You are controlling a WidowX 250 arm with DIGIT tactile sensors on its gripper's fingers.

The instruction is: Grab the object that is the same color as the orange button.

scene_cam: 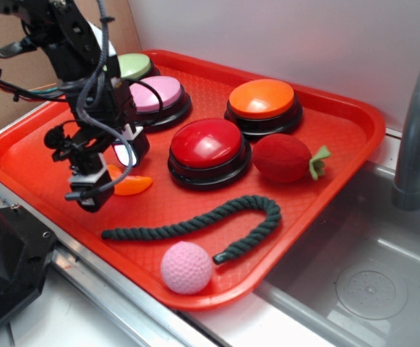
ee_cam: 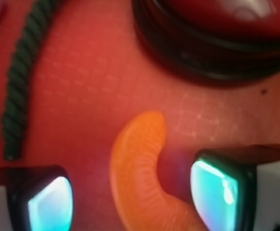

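Your gripper (ee_cam: 130, 195) sits nearest the wrist lens, its two fingers (ee_cam: 46, 199) spread apart with the orange crescent (ee_cam: 140, 178) lying between them on the red tray (ee_cam: 91, 82); the jaws are released, closed on nothing. You can see the crescent's lower end passing close to the right-hand fingertip, though whether they touch is unclear. From the exterior view, you find the crescent (scene_cam: 131, 185) on the tray's left part, just left of the red button (scene_cam: 208, 148). Your orange button (scene_cam: 262, 105) stands farther back, near the plush strawberry (scene_cam: 285, 157). A dark green rope (scene_cam: 195, 225) and a pink ball (scene_cam: 186, 267) lie toward the tray's front edge
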